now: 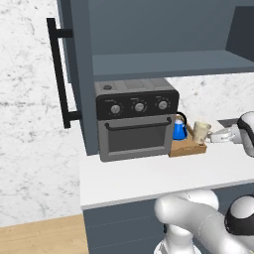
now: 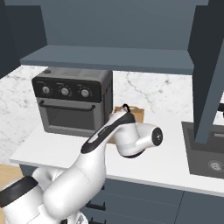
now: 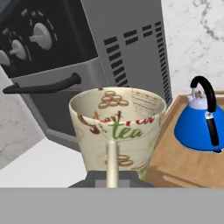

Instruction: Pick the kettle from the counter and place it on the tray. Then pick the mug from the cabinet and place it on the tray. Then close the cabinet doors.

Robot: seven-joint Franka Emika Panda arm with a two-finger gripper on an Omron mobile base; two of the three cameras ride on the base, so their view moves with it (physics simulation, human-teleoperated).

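My gripper (image 1: 214, 136) is shut on the loop handle of the beige mug (image 1: 201, 131), which stands upright at the right end of the wooden tray (image 1: 187, 149). Whether the mug rests on the tray I cannot tell. In the hand view the mug (image 3: 118, 127) sits just beyond my gripper (image 3: 112, 180), with the tray (image 3: 183, 162) to its right. The blue kettle (image 3: 199, 129) with a black handle stands on the tray; it also shows beside the oven (image 1: 179, 130). The cabinet (image 1: 168, 62) above has both doors open; its left door (image 1: 78, 69) carries a black bar handle.
A black-and-grey toaster oven (image 1: 136, 121) stands on the white counter (image 1: 149, 178), right next to the tray's left side. The right cabinet door (image 2: 211, 83) hangs open over a dark sink (image 2: 210, 151). My own arm (image 2: 127, 135) hides most of the tray in the right base view.
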